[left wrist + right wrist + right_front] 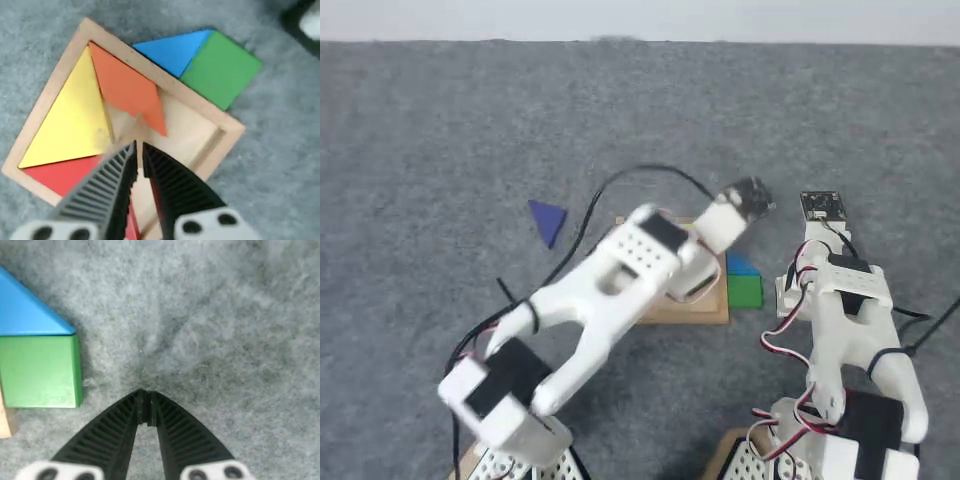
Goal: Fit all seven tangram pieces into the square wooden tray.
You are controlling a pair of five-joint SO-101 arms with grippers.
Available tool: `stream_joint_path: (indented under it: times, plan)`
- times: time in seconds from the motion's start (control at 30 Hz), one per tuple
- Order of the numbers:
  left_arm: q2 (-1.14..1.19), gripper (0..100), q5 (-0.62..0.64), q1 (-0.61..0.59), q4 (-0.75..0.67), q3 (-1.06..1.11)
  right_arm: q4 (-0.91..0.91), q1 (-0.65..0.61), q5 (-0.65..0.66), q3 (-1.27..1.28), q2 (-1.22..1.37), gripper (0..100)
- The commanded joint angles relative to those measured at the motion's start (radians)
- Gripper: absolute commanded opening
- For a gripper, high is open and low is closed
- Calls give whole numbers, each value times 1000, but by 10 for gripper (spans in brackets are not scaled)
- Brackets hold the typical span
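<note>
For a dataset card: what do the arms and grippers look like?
The left arm and right arm have white shells and black motors. A black cable arcs over the left arm; red, white and black wires run along the right arm. The left gripper and right gripper have black ribbed tapering fingers.

High view: my left arm [620, 275] hides most of the tray [705, 312] and its inside. Left wrist view: my left gripper [139, 150] covers part of the red piece [55, 175] in the tray. Right wrist view: blue triangle [25, 310] beside the tray, cropped at the picture's edge.
</note>
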Motion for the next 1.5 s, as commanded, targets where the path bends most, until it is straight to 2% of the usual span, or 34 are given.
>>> stream_joint_path:
  times: [0.0,0.37,0.83,0.97,1.2,1.3,1.47]
  plan:
    - [-84,12,-18,5,-60,61,-24,-7,17,-5,-47,9]
    - [138,12,-23,6,-80,-33,-24,-7,17,-5,-47,9]
    - [259,12,-32,-58,-32,-193,-24,-8,17,-5,-47,9]
    - [195,12,-46,-58,-29,-188,-24,-8,17,-5,-47,9]
    - [-66,13,-43,-71,-28,-70,-24,-8,17,-5,-47,9]
    - [-193,13,-5,-144,-28,-1,-24,-8,17,-5,-47,9]
    - [-419,13,77,-359,-29,142,-24,-5,17,-6,-48,9]
